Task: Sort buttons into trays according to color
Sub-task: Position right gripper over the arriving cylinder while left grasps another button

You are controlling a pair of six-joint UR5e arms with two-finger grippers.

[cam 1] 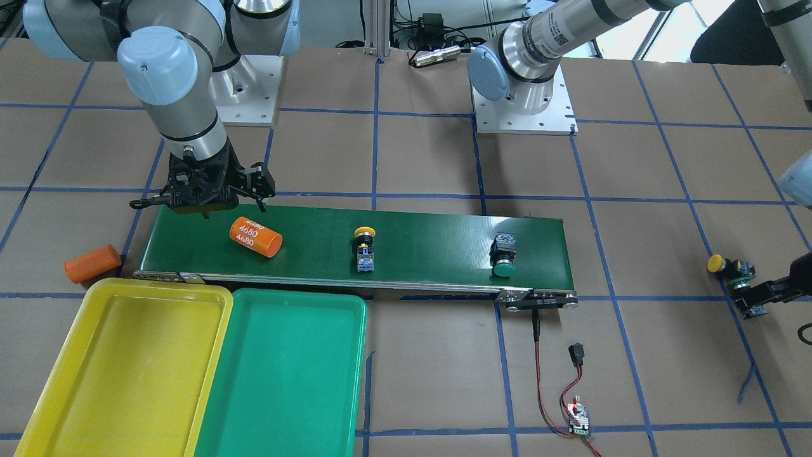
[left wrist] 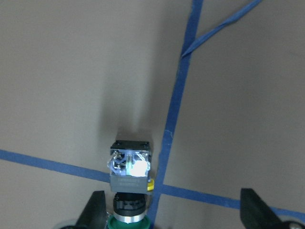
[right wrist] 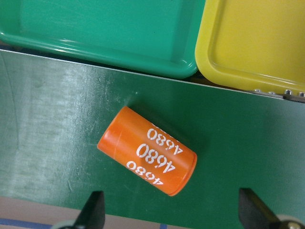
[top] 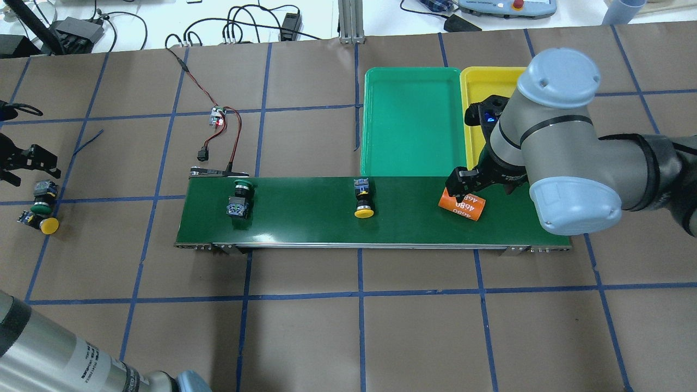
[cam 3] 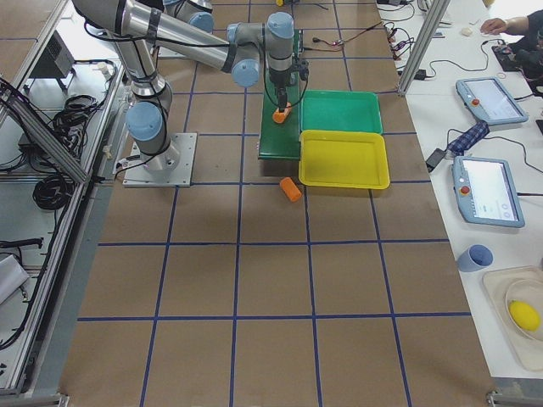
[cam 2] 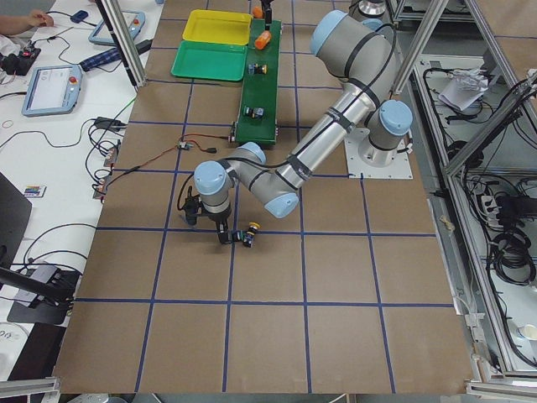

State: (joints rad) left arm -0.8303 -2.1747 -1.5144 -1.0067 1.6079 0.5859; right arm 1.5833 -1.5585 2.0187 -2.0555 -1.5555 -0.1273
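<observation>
I have the right gripper over one end of the long dark-green conveyor belt. Its fingers are spread wide and hold nothing. An orange cylinder printed 4680 lies on its side on the belt just beneath that gripper. No finger touches it.

Further along the belt a yellow-capped push-button lies on its side near the middle, showing its black body and grey-blue contact block. A green-capped push-button lies on its side near the far end.

The shallow yellow plastic tray and the shallow green plastic tray sit side by side with their edges touching. Both are on the brown paper-covered bench, just beside the belt at the right arm's end. A plain orange cylinder lies on the bench by the yellow tray's corner, off the belt.

Well away past the belt's other end, the left gripper is low over the bench with its fingers also wide apart and holding nothing. The second green-capped push-button lies on the bench between those fingers, close to one of them. The second yellow-capped push-button lies right against it.
</observation>
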